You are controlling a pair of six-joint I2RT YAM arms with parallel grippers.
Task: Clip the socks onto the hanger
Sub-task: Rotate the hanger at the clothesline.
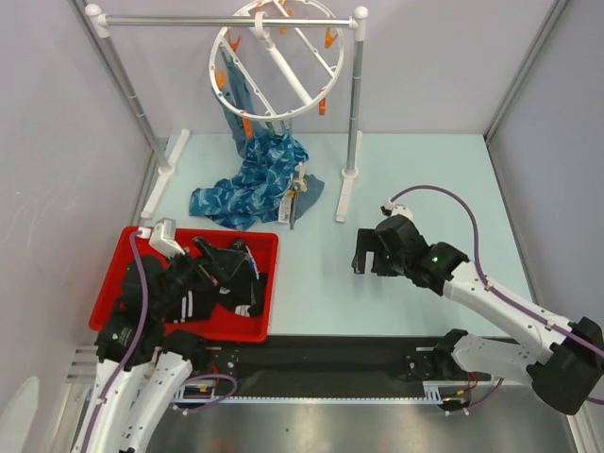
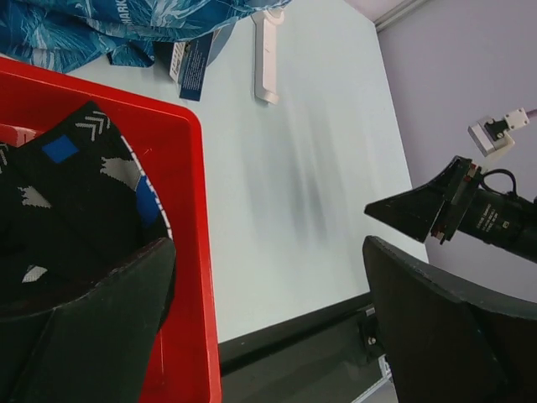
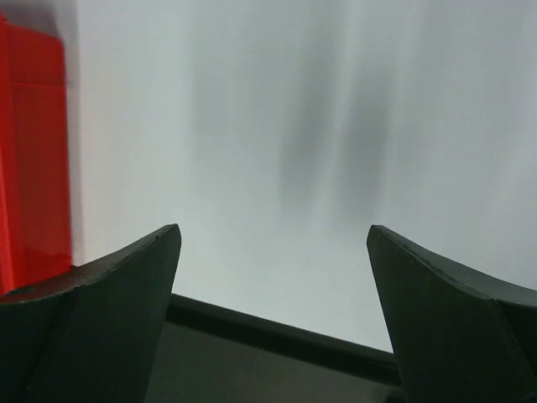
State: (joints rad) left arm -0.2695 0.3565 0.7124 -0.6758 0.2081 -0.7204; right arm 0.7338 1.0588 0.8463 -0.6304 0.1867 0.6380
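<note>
Left wrist view: the left tool [image 2: 268,248] gapes wide, gripping nothing, one finger over, perhaps touching, the black white-marked fabric socks [image 2: 75,193] heaped in the red plastic tray [image 2: 195,185]. Beside that tray's edge the right tool [image 3: 273,231], equally spread and empty, hovers above the pale desk [image 3: 277,126]. Far back, the white round plastic hanger [image 1: 279,117] hangs from the grey metal rail [image 1: 189,20].

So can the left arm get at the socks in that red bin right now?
Probably yes. The left arm's fingers are open right at the red bin, one of them over the socks, which lie uncovered with nothing across them.
</note>
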